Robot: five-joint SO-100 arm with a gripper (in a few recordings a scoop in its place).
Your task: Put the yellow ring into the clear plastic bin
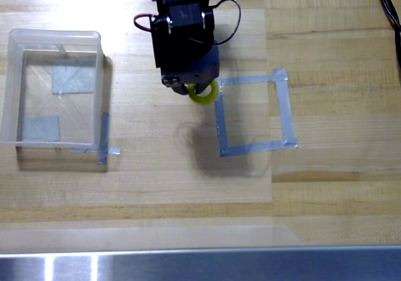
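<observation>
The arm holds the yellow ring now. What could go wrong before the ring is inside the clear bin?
1. The gripper seems to hold the yellow ring only at its edge, so it may slip out on the way.
2. The clear plastic bin has tall walls; a low carry could hit the near wall and push the bin.

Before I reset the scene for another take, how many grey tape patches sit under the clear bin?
2, seen through the clear plastic bin base: one grey tape patch toward its upper right, one grey tape patch at its lower left. None looks hidden.
</observation>
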